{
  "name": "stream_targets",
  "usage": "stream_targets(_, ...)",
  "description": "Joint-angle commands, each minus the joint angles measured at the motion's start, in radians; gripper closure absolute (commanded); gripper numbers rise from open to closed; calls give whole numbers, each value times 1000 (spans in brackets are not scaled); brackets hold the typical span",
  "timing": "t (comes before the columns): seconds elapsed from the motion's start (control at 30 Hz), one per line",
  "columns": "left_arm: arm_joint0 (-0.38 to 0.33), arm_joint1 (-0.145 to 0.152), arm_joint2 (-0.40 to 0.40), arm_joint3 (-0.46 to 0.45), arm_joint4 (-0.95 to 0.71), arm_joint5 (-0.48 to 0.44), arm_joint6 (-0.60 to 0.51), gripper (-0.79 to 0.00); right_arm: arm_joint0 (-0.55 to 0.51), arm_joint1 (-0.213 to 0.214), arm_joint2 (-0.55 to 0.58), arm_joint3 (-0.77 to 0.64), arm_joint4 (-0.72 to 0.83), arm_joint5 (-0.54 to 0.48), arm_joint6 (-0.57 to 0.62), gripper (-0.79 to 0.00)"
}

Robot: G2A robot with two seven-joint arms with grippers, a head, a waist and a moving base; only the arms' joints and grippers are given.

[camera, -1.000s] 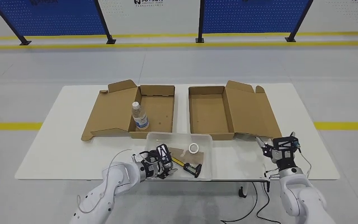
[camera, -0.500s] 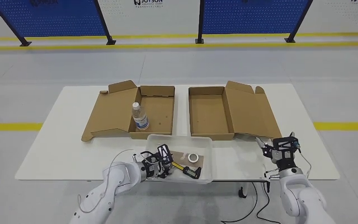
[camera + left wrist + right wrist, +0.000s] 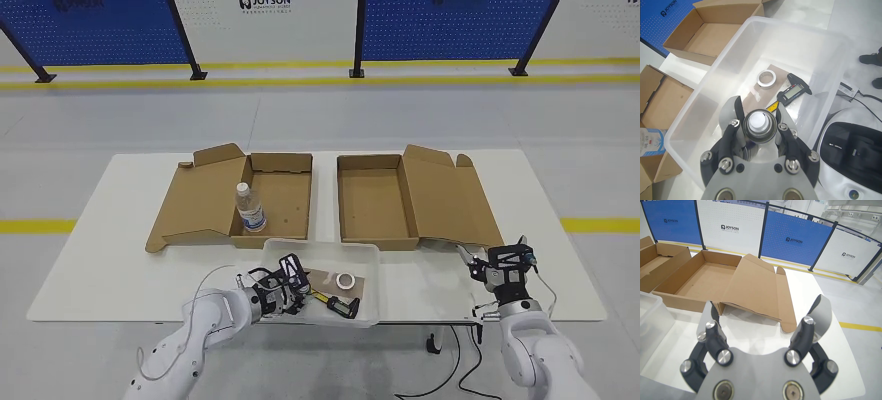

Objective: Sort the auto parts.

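DESK: Which step of the sort is this?

PHOTO: The pick, by the look of it. At lower centre of the top view, the left gripper (image 3: 290, 270) sits inside the clear bin (image 3: 325, 240). Its fingers are drawn in to a narrow gap and pinch a round metal part (image 3: 760, 126) (dark outer ring, pale core) on both sides. Whether the part is off the bin floor, I cannot tell.

DESK: What else is in there?

PHOTO: A metal ring (image 3: 766, 79) and a digital caliper (image 3: 795, 91), near each other in the bin's right half.

DESK: Next move?

PHOTO: Likely a straight lift over the bin wall, then a carry up-frame to one of two open boxes at mid-frame — the left carton (image 3: 290, 190), with a water bottle (image 3: 250, 208) standing in it, or the right carton (image 3: 372, 205). Which one suits the part, I cannot judge.

DESK: The other arm?

PHOTO: The right gripper (image 3: 766, 303) hovers over the table (image 3: 100, 270) at lower right, spread wide, holding nothing.
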Motion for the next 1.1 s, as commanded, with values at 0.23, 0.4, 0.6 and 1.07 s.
stream_targets(0.23,-5,2,-8,-21,-40,13,-2,0,0,0,0,0,0,0,0,-785)
stream_targets(0.4,-13,3,-15,-35,-54,23,9,0,0,0,0,0,0,0,0,-785)
stream_targets(0.6,-29,4,-26,-75,-100,19,3,0,0,0,0,0,0,0,0,-785)
stream_targets(1.07,-32,13,-46,-159,-252,-36,-76,0,0,0,0,0,0,0,0,-785)
